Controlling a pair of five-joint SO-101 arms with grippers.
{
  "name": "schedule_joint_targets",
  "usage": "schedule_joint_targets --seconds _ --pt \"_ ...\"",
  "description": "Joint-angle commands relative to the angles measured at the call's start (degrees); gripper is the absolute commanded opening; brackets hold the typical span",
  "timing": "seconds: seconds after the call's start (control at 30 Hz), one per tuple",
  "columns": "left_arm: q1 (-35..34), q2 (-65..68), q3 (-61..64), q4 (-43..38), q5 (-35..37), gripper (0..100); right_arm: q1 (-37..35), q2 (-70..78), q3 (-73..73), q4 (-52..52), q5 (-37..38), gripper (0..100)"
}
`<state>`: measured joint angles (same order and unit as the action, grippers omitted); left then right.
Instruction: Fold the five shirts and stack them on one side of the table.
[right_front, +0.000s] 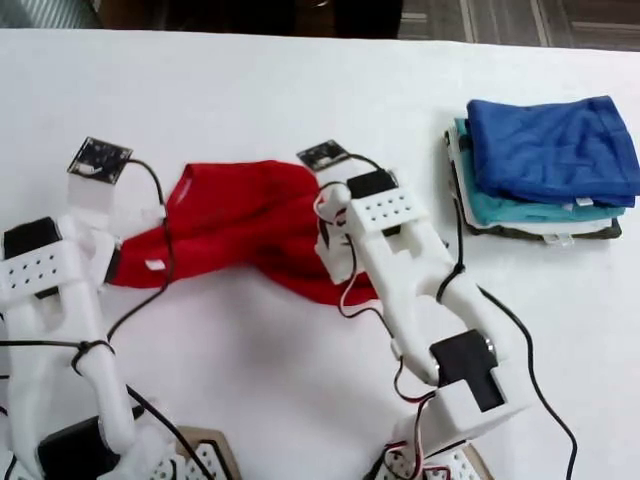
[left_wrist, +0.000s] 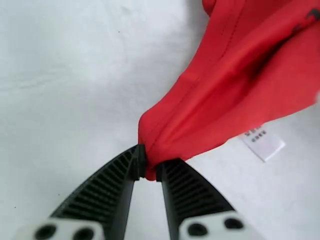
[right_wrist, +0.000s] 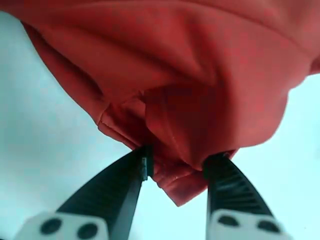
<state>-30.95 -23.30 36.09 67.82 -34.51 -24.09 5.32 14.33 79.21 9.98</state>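
1. Your left gripper (left_wrist: 147, 167) is at the left end of the red shirt (right_front: 240, 215) and is clamped on it. Its two black fingers (left_wrist: 112, 185) pinch a narrow, gathered tip of the cloth with hardly any gap between them.
2. Just right of that pinched tip, a small white label (left_wrist: 262, 142) sticks out from the red shirt's near edge and lies flat on the bench (right_front: 300, 90).
3. The red shirt is crumpled, not folded. It runs as a twisted band from the left gripper to a wider bunch in its middle, then on to its right end. It lies on the white bench between your two arms.
4. Your right gripper (right_wrist: 175, 167) is at the right end of the red shirt, by its near edge. Its fingers stand wider apart than the left pair. Loose folds of hemmed red cloth lie between them, but it is not yet gripping the shirt.
5. Well to the right of the red shirt, a stack of folded shirts (right_front: 540, 170) lies on the bench. A blue shirt (right_front: 550, 145) is on top, a teal shirt (right_front: 510, 208) is under it, and a dark layer (right_front: 545, 232) is at the bottom.
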Motion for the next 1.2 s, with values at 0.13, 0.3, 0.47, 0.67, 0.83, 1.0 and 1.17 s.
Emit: schedule_joint_targets --seconds 0.13,0.3,0.47,0.67,0.83,1.0,1.17 --pt "0.44 -2.2 -0.22 -0.88 0.35 3 0.13 0.31 -0.18 -0.48 -0.44 16.7" --pt "0.44 -2.2 -0.22 -0.88 0.35 3 0.13 4.26 -0.35 -0.48 -0.44 16.8" --pt "0.44 -2.2 -0.22 -0.88 0.35 3 3.12 6.02 -0.53 -1.71 -0.44 16.9" --pt "0.44 -2.2 -0.22 -0.88 0.35 3 5.49 6.29 -0.53 -2.95 0.0 16.6" --pt "0.44 -2.2 -0.22 -0.88 0.35 3 5.32 5.85 -0.53 -3.74 0.0 16.6" --pt "0.44 -2.2 -0.22 -0.88 0.35 3 5.14 6.02 -1.14 -4.79 -0.18 16.6" --pt "0.44 -2.2 -0.22 -0.88 0.35 3 5.14 5.85 -1.14 -4.88 0.0 16.6"
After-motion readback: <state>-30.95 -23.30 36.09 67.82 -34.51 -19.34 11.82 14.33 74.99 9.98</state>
